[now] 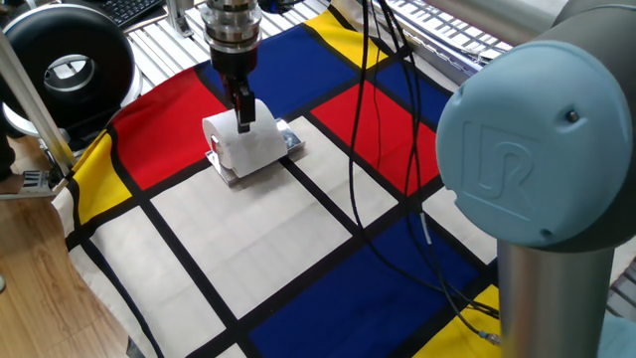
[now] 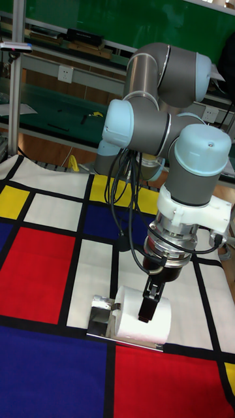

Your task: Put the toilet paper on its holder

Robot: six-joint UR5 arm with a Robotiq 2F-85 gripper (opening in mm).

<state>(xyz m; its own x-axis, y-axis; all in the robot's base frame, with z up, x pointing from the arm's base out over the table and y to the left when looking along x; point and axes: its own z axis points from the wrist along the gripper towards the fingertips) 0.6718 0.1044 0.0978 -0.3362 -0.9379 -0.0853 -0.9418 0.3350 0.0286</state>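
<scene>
Resting on the holder [image 1: 290, 140], the toilet paper [image 1: 245, 147] meets dark fingers [image 1: 243, 112].

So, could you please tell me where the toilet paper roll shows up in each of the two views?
Fixed view: the roll is upper left of centre, under the gripper, lying on the holder.
Tall fixed view: the roll is low and centre, on the holder, below the gripper.
Shared landmark: the holder beneath it.
</scene>
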